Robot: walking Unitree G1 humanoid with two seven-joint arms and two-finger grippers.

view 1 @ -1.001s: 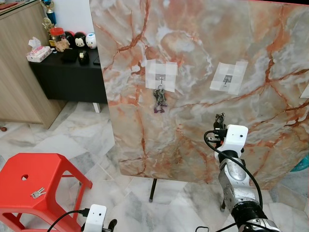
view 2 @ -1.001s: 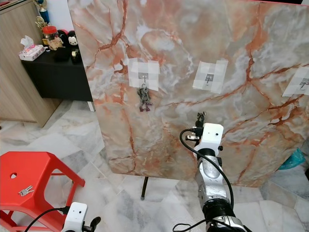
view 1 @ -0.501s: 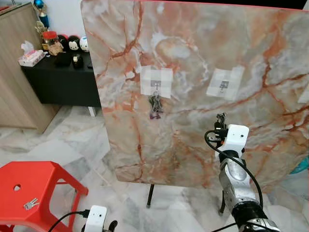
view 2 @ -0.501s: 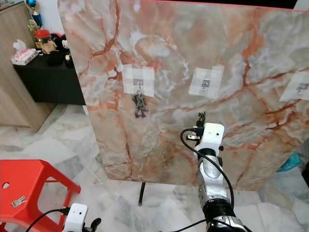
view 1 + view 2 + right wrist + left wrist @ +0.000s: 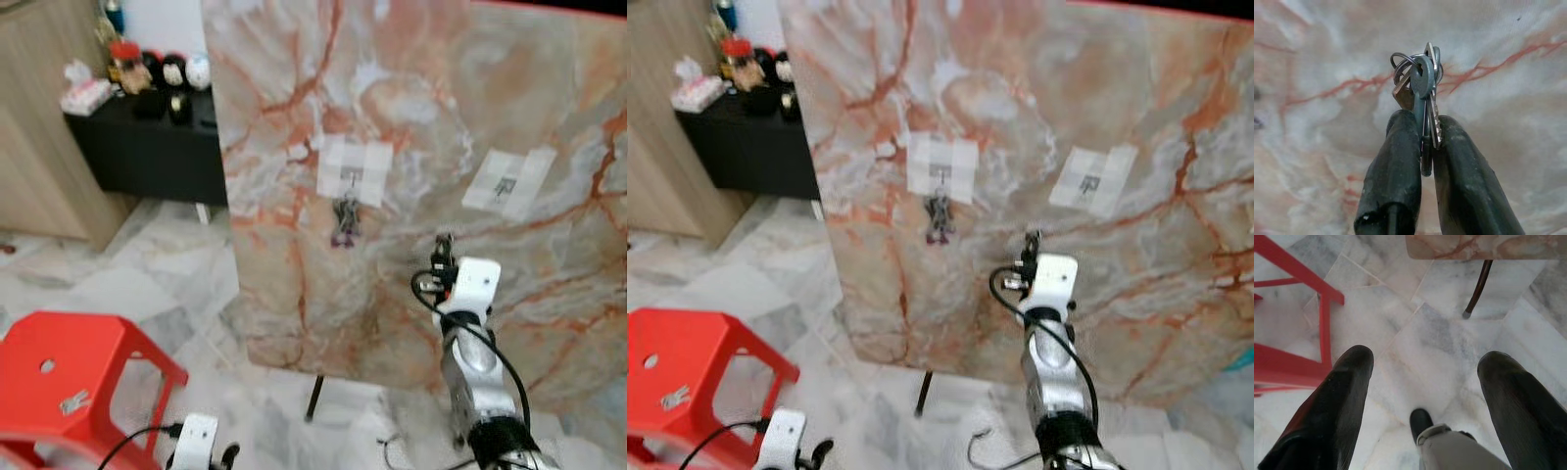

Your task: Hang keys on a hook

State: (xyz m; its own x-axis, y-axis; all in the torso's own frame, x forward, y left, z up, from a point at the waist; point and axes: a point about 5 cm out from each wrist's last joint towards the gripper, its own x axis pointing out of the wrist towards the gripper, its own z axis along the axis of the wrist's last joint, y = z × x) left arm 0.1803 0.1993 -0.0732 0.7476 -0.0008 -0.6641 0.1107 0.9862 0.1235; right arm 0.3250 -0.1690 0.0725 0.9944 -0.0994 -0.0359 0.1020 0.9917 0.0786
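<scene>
My right gripper (image 5: 1422, 128) is shut on a bunch of keys (image 5: 1419, 74) on a ring, held upright close to the marble board (image 5: 411, 117). In the eye views that gripper (image 5: 443, 257) is raised below and between two taped hooks. The left hook (image 5: 351, 174) carries another key bunch (image 5: 345, 221). The hook to its right (image 5: 507, 183) is bare. My left gripper (image 5: 1427, 357) hangs low and open above the floor, with nothing between its fingers. A further key set (image 5: 73, 401) lies on the red stool (image 5: 108, 348).
The board stands on a thin dark leg (image 5: 315, 397). A black sideboard (image 5: 147, 147) with small items and a wooden cabinet (image 5: 39, 127) are at the back left. The floor is pale marble tile (image 5: 147, 284). A person's foot (image 5: 1422, 421) is below the left gripper.
The head views have shifted and blurred, so the camera has moved. My right gripper still holds the keys up but further left before the board.
</scene>
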